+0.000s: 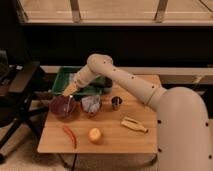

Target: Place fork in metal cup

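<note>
The metal cup [116,103] is small and silver-grey with a dark inside. It stands upright on the wooden table [115,142], right of the two bowls. My gripper [70,90] hangs at the front left edge of the green tray [64,75], just above the dark red bowl [63,106] and well left of the cup. It stands open, and I see nothing between the fingers. The fork does not show; the arm covers part of the tray.
A grey-blue bowl [91,105] sits between the red bowl and the cup. A yellowish banana-like piece [134,125], an orange fruit [95,135] and a red chili [69,136] lie nearer the front edge. A black chair [17,92] stands left of the table.
</note>
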{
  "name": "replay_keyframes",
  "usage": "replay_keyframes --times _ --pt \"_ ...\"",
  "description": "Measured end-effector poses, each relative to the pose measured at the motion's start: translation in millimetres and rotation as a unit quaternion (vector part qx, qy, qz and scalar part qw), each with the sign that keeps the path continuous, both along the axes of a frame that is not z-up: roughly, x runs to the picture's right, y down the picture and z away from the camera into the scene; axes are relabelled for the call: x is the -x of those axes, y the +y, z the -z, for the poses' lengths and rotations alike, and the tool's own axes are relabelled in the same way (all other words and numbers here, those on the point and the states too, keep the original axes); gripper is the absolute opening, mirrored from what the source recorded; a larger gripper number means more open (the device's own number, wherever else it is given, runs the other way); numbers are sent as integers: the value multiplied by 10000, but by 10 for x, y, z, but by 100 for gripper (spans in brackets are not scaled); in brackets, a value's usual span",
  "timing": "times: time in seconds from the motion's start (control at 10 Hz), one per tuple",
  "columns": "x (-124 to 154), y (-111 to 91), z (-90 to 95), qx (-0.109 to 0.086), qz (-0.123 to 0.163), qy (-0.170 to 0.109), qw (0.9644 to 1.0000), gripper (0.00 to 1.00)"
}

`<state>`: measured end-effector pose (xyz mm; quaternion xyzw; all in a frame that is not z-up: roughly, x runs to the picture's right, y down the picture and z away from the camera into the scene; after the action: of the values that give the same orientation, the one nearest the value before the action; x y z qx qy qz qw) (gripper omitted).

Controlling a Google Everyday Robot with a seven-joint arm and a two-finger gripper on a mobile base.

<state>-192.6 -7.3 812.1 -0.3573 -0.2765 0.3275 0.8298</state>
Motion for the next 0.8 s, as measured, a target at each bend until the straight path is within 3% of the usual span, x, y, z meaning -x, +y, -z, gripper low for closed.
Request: replay_keyframes --times 0.2,0.4,0.8 --pt "58 21 -163 -21 -229 199 9995 65" --pt "33 4 -215 -48 -414 261 9988 65" --pt "55 14 -218 -44 -409 261 9988 65"
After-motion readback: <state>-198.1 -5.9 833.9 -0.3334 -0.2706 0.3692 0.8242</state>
